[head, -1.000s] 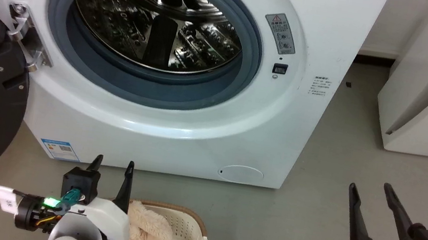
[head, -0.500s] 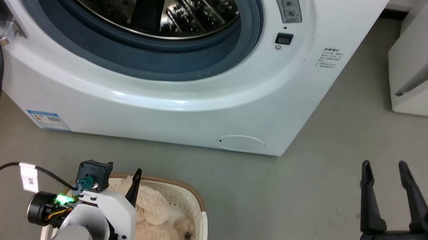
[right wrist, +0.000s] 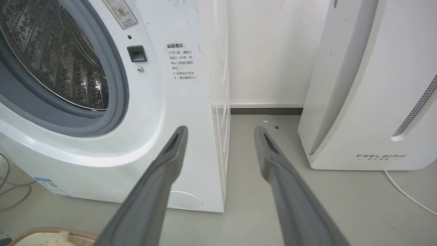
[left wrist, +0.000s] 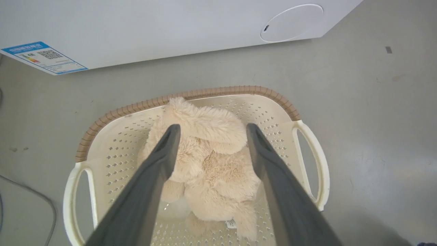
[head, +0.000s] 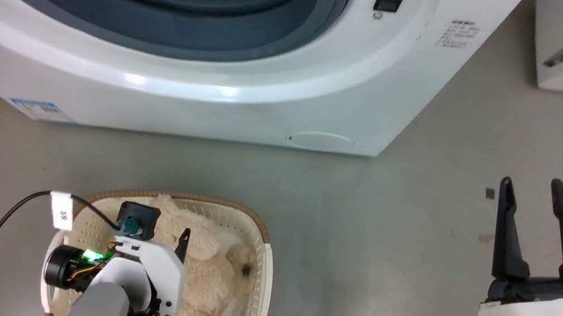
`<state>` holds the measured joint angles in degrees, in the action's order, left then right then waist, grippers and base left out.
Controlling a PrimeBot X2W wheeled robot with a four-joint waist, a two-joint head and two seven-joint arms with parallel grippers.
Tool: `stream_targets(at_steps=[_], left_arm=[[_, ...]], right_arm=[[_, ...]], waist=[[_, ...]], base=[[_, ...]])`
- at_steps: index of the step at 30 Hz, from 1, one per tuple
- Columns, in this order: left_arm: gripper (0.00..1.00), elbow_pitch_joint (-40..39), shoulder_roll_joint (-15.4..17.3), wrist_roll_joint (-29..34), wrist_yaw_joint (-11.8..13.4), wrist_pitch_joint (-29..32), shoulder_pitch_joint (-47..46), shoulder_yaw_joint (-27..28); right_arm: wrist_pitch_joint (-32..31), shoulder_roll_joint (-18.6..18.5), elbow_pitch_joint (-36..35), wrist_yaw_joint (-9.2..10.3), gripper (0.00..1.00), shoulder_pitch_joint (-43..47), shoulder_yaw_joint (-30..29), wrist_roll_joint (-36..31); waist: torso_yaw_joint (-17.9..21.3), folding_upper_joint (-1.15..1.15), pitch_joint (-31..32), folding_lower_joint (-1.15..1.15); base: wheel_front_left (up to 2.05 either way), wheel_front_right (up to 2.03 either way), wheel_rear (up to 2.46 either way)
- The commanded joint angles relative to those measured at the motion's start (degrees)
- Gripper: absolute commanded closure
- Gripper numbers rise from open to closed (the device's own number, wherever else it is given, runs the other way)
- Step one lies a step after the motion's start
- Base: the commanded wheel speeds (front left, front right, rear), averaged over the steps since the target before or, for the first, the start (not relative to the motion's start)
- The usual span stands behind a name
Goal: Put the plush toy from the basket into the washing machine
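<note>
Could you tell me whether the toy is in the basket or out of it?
In: the toy lies inside the basket, below its rim, with the open left hand over it.

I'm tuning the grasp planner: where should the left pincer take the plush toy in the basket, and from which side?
Likely the plush toy by its thick upper roll, from straight above: the topmost bulge, clear of the basket walls, and the open left pincer stands astride it.

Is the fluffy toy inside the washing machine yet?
No, the plush toy lies in the basket on the floor in front of the washing machine.
</note>
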<state>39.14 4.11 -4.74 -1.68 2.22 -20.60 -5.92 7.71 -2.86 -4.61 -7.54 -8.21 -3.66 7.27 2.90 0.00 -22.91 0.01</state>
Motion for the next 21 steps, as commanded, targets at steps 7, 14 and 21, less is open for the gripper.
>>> stream_targets(at_steps=[7,14,21], left_arm=[[0.0,5.4,-0.1,-0.6,-0.4,1.5,-5.6,-1.9],[0.0,9.5,0.0,-1.4,-0.7,3.4,-9.4,-2.9],[0.0,13.6,0.2,-2.1,-0.8,4.8,-12.8,-4.1]], right_arm=[[1.3,0.0,-2.3,0.03,0.0,-3.3,-0.9,1.0],[2.2,0.0,-3.9,0.04,0.0,-5.2,-1.7,1.6],[3.0,0.0,-5.1,0.04,0.0,-6.7,-2.4,2.1]], waist=[[0.0,0.0,-7.5,-0.01],[0.2,0.0,-12.7,-0.01],[0.0,0.0,-17.4,-0.01]], base=[[0.0,0.0,0.0],[0.0,0.0,0.0],[0.0,0.0,0.0]])
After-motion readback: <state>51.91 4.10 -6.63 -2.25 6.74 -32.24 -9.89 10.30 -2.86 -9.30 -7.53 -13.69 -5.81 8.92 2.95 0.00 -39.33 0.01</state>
